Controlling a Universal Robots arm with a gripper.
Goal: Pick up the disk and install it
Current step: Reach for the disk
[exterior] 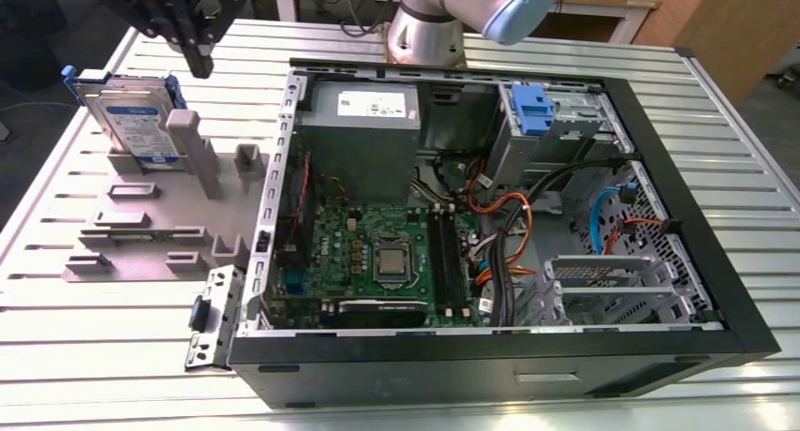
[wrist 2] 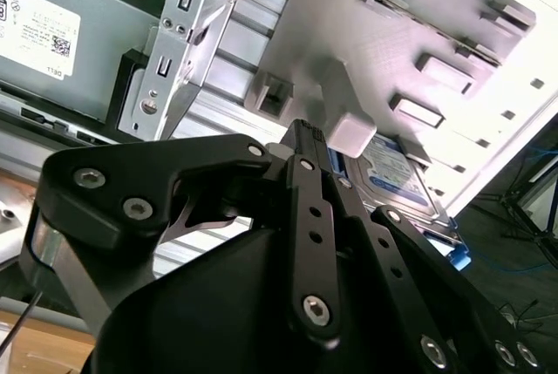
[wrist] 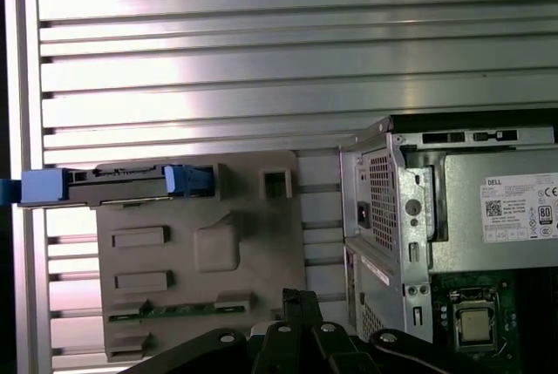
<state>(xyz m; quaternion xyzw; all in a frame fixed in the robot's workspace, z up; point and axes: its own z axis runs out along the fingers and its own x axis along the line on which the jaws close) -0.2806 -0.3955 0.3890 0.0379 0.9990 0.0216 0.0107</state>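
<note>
The computer case lies open nearest the exterior camera. Its black sheet-metal walls frame a green motherboard, a grey boxed power supply and loops of orange and black cable. To the exterior view's left, on the ribbed aluminium table, sits the grey slotted holder block, matte plastic with rectangular pockets. The disk stands on edge in the block's far slot. It is a flat silver slab with a white-and-blue label and blue plastic rails along its edges, and the first wrist view shows it as a thin edge. The gripper hangs above the block, near the disk's top and a little to the exterior view's right of it, touching nothing. In both wrist views its black, bolted fingers look pressed together and hold nothing. The work looks to be at the approach to the pick, with nothing lifted or installed. A grasp would likely need the fingers to spread, line up over the disk's narrow top edge and straddle its smooth metal faces squarely, since the slab could tilt in its slot.
</note>
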